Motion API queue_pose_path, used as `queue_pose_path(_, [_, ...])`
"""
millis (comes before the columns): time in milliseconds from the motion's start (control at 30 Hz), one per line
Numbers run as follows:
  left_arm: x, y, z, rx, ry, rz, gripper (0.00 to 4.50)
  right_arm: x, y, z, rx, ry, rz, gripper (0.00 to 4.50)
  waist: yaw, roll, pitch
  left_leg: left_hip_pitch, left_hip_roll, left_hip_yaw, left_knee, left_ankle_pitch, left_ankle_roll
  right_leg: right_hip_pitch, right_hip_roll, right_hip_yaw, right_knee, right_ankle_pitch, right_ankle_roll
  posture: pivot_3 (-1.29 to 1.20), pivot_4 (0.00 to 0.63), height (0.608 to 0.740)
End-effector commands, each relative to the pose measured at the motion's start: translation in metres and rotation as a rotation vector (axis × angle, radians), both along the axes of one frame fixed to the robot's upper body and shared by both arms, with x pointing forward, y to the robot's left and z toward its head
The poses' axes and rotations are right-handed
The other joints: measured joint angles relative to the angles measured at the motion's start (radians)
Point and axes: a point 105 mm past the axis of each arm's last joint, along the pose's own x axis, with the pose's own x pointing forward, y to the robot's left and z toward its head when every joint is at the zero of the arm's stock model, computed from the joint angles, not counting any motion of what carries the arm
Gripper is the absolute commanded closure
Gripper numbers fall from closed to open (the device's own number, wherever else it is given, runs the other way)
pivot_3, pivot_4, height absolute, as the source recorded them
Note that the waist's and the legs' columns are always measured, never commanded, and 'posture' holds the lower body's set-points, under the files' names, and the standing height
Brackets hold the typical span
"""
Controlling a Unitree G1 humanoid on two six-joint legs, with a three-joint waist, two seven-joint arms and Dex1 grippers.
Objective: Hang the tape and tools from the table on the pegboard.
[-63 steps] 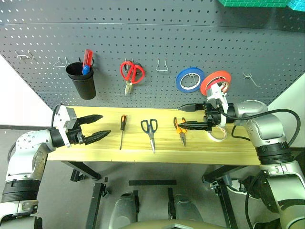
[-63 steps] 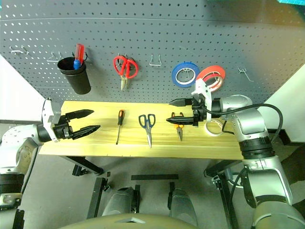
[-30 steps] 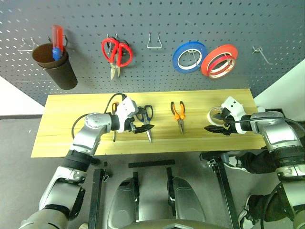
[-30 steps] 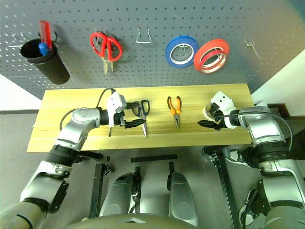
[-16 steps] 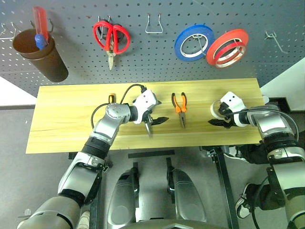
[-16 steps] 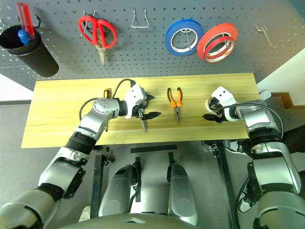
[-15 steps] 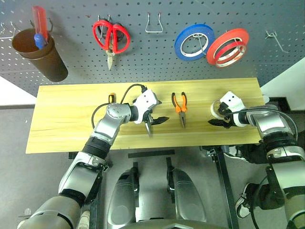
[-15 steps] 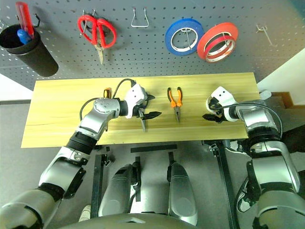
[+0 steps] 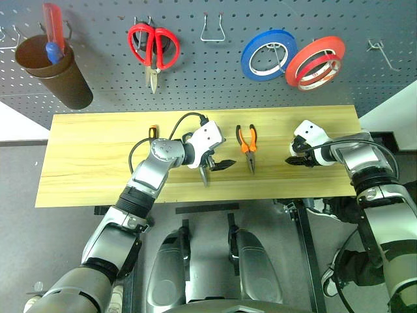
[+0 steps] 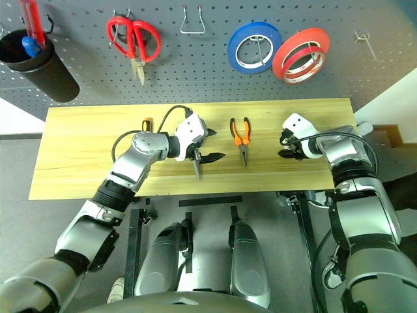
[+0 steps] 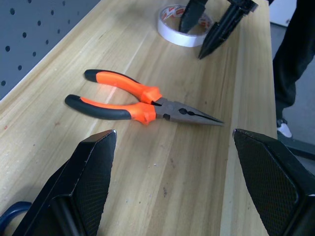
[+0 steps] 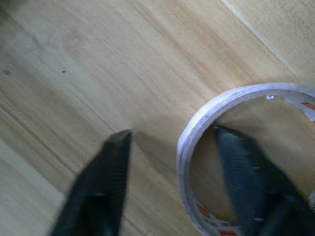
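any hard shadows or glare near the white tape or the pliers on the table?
Right wrist view: a soft shadow falls on the table beside one finger of the right gripper; the inside of the tape is shaded; no glare. Left wrist view: the pliers are evenly lit, with a thin shadow beneath. Left eye view: even light, no hot spots.

Your count: four tape rolls, two scissors, one of everything else.

On the table (image 9: 98,169) you have one white tape roll (image 11: 183,32) at the right, one pair of orange-handled pliers (image 9: 247,145), one pair of blue-handled scissors (image 9: 204,173) and one screwdriver (image 9: 152,132). On the far pegboard (image 9: 98,26) you have one blue tape roll (image 9: 268,55), two red-orange tape rolls (image 9: 315,60), one pair of red-handled scissors (image 9: 153,51), and one dark cup (image 9: 57,75) at the left holding one red-and-blue tool (image 9: 52,38).
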Motion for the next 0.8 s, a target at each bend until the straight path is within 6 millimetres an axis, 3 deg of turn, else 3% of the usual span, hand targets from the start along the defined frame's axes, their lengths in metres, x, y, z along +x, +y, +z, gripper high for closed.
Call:
queue_pose_path(33, [-0.005, -0.005, 0.008, -0.006, -0.032, -0.031, 0.48, -0.008, -0.002, -0.022, -0.030, 0.078, -0.006, 3.17, 0.000, 0.000, 0.000, 0.000, 0.000, 0.000, 0.000, 0.000, 0.000, 0.000, 0.000, 0.000, 0.000, 0.000, 0.000, 0.04, 0.463, 0.732])
queue_pose_path(167, [-0.018, -0.009, 0.012, -0.041, -0.041, -0.118, 0.48, -0.008, -0.003, -0.023, -0.049, 0.087, -0.010, 4.48, -0.001, 0.000, 0.000, 0.000, 0.000, 0.000, 0.000, 0.000, 0.000, 0.000, 0.000, 0.000, 0.000, 0.000, 0.000, 0.04, 0.460, 0.732])
queue_pose_path(400, [-0.016, -0.003, 0.016, -0.072, -0.062, -0.110, 0.48, -0.009, -0.009, -0.020, -0.031, 0.092, -0.032, 4.48, 0.000, -0.001, -0.001, 0.002, 0.001, 0.000, 0.000, 0.001, -0.001, 0.003, -0.001, -0.001, 0.000, 0.000, 0.000, 0.02, 0.419, 0.732])
queue_pose_path(500, [-0.023, 0.002, 0.029, -0.146, -0.075, -0.145, 0.48, -0.011, -0.003, 0.006, 0.103, 0.057, -0.003, 4.48, 0.001, -0.001, -0.001, 0.002, 0.001, 0.000, 0.000, 0.001, -0.001, 0.003, -0.002, -0.001, 0.000, 0.000, 0.000, 0.01, 0.389, 0.732])
queue_pose_path(800, [-0.048, 0.027, 0.047, -0.257, -0.079, -0.253, 0.48, -0.057, 0.000, 0.049, 0.250, -0.015, 0.131, 4.48, 0.001, 0.001, -0.004, -0.012, 0.000, -0.003, 0.002, 0.001, -0.002, -0.005, -0.004, -0.009, -0.001, 0.000, 0.000, -0.05, 0.292, 0.732])
